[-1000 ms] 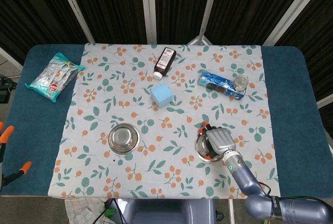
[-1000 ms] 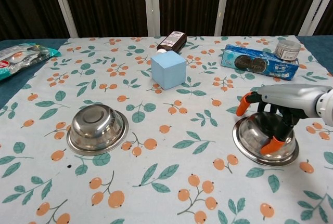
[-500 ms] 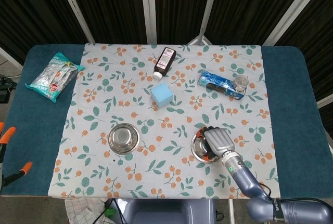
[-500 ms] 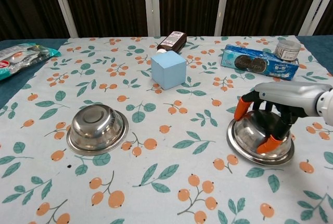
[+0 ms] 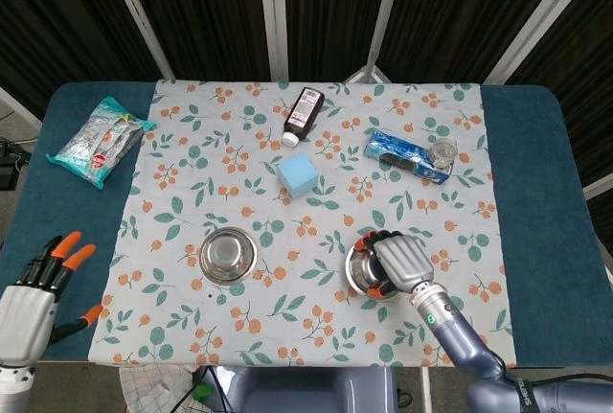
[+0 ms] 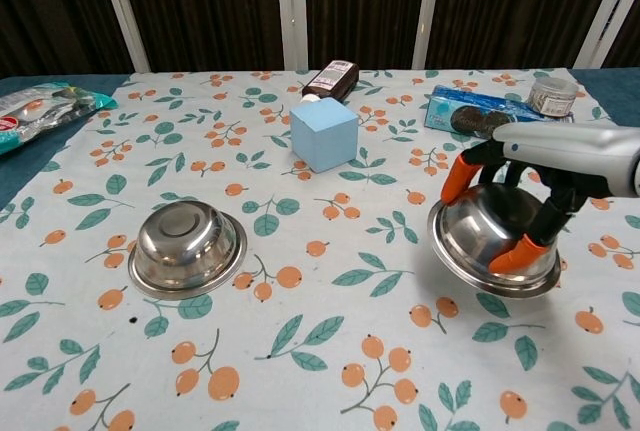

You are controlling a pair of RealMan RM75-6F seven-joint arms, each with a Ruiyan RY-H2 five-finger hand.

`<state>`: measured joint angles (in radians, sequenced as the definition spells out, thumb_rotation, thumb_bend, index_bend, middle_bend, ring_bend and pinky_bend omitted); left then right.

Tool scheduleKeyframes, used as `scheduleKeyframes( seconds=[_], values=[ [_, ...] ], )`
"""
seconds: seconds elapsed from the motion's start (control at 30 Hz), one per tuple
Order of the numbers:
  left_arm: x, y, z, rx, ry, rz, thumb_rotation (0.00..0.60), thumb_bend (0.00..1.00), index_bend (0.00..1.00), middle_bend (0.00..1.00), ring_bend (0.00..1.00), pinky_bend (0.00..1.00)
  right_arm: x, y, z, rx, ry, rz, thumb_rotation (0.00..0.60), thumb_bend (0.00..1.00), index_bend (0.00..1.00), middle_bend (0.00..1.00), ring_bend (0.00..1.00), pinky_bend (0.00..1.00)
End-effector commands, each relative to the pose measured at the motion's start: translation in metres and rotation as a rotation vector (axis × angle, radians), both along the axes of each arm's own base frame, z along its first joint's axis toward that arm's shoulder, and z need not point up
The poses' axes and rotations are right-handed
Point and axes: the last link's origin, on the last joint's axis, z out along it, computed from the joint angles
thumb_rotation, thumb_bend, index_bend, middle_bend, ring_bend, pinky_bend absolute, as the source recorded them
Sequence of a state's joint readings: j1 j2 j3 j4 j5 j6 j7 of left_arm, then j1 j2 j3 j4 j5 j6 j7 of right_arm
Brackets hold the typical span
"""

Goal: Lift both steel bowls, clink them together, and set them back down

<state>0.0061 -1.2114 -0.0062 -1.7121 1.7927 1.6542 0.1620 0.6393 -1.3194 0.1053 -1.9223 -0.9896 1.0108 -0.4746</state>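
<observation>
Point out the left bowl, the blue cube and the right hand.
left bowl (image 6: 186, 243), chest view, on its domed underside.
blue cube (image 6: 323, 134), chest view, on its front face.
right hand (image 6: 540, 166), chest view, on its back, above the held bowl.

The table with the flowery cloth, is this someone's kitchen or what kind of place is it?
Probably a robot test lab, not a kitchen. Dark curtains on metal frames wall off the table, a mechanical hand grips a steel bowl, and random items like a blue block lie about.
</observation>
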Motion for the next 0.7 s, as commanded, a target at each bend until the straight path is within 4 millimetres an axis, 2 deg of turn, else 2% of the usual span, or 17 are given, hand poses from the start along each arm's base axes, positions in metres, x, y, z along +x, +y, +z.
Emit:
scheduleKeyframes(
  seconds=[0.03, 0.17, 0.33, 0.53, 0.7],
  values=[
    [0.024, 0.024, -0.017, -0.129, 0.048, -0.009, 0.600, 0.04, 0.19, 0.02, 0.04, 0.18, 0.002, 0.002, 0.007, -0.009, 0.011, 0.011, 0.600, 0.16, 0.43, 0.31, 0.43, 0.50],
    [0.042, 0.050, -0.024, -0.246, 0.057, 0.020, 0.600, 0.02, 0.17, 0.00, 0.00, 0.11, 0.002, 0.001, 0.013, -0.022, 0.016, -0.002, 0.600, 0.16, 0.43, 0.31, 0.43, 0.50],
    [0.058, 0.076, -0.038, -0.364, 0.074, 0.051, 0.600, 0.00, 0.15, 0.00, 0.00, 0.10, -0.001, -0.003, 0.019, -0.043, 0.026, -0.018, 0.600, 0.16, 0.43, 0.31, 0.43, 0.50],
    [0.073, 0.108, -0.064, -0.522, 0.048, 0.088, 0.600, 0.00, 0.15, 0.00, 0.00, 0.09, -0.004, -0.005, 0.028, -0.062, 0.028, -0.039, 0.600, 0.16, 0.43, 0.31, 0.43, 0.50],
    [0.081, 0.124, -0.087, -0.593, 0.060, 0.090, 0.600, 0.00, 0.15, 0.00, 0.00, 0.09, -0.004, -0.005, 0.038, -0.084, 0.027, -0.036, 0.600, 0.16, 0.43, 0.31, 0.43, 0.50]
  ],
)
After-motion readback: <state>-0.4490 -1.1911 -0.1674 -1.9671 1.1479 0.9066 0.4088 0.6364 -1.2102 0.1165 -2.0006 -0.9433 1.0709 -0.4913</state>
